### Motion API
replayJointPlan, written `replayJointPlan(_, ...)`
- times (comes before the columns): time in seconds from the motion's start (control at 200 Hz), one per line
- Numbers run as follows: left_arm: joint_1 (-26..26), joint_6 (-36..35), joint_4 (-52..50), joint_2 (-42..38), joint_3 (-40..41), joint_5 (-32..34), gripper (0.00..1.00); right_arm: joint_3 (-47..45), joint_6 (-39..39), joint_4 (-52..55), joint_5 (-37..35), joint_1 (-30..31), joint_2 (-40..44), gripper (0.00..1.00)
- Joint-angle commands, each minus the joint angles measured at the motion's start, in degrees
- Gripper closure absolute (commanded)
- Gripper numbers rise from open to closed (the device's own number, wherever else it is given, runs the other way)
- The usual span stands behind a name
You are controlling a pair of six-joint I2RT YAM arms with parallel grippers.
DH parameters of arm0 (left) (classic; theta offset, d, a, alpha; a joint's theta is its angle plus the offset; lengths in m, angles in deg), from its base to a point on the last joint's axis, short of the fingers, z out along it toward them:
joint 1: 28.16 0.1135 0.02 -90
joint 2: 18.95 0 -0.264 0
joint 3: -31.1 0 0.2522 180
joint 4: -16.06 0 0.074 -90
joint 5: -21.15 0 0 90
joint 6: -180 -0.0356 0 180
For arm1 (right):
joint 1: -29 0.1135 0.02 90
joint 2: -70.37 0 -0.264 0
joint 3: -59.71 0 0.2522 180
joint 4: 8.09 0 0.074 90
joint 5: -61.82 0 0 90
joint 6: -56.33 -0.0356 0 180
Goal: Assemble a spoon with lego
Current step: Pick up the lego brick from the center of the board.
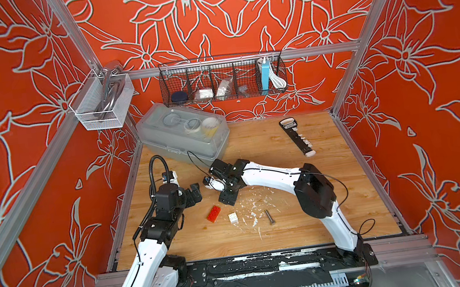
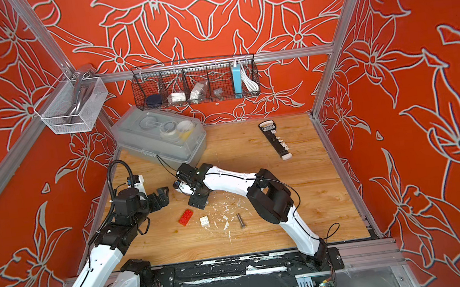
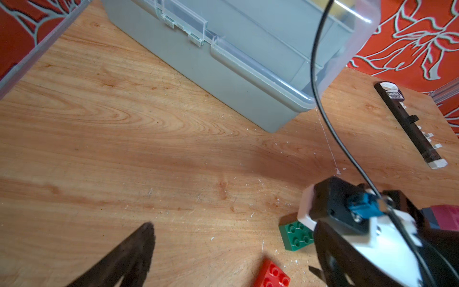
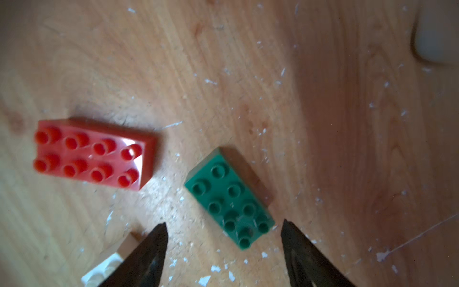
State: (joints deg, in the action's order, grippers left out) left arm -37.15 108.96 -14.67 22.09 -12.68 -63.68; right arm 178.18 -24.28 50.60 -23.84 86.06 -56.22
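Right gripper [image 4: 223, 223] at the green brick [image 4: 228, 198].
You see its jaws spread astride the brick's end, not touching; left gripper [image 1: 195, 192], near it, also spread, empty.

On the desk [image 1: 307, 224]: one red brick [image 1: 213, 213], one white brick [image 1: 233, 218], one green brick [image 4: 229, 198] (seen only in the wrist views), one bolt [image 1: 269, 217], one black strip [image 1: 296, 137], one lidded box [image 1: 194, 151]. Above hang one silver basket [image 1: 100, 115] and one black basket [image 1: 173, 82].

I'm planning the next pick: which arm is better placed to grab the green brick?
Right. The right gripper hangs over the green brick, jaws open either side of one end. The left gripper, also open, sits off to the side, away from it.
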Motion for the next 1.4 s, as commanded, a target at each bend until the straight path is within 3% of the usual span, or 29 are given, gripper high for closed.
replayJointPlan(0.0, 0.3, 0.8, 1.3, -0.5, 0.2, 0.7, 0.02, 2.5, 1.2, 2.0, -2.6, 0.0, -2.8, 0.28)
replayJointPlan(0.34, 0.3, 0.3, 1.0, 0.7, -0.5, -0.2, 0.02, 8.2, -2.7, 6.5, -9.1, -1.1, -6.5, 0.42)
replayJointPlan(0.636, 0.3, 0.1, 1.2, 1.6, -0.8, -1.3, 0.02, 5.5, -3.4, 6.3, -5.2, -2.8, -3.6, 0.58)
replayJointPlan(0.826, 0.3, -1.2, 1.7, 1.9, -0.9, -3.3, 0.02, 5.9, -3.3, 8.1, -5.6, -2.9, -3.2, 0.78)
replayJointPlan(1.176, 0.1, -6.4, 8.2, 4.6, 0.4, -16.1, 0.02, 1.7, 2.5, 11.8, -3.4, -5.4, 14.9, 0.82)
replayJointPlan(1.301, -0.8, -7.2, 11.9, 5.0, 1.6, -19.6, 0.02, 1.3, 7.7, 19.2, -2.0, -10.1, 20.7, 0.87)
replayJointPlan(1.396, -2.2, -7.2, 14.9, 5.7, 2.9, -21.5, 0.02, -0.5, 13.5, 25.1, 3.5, -16.5, 24.0, 0.92)
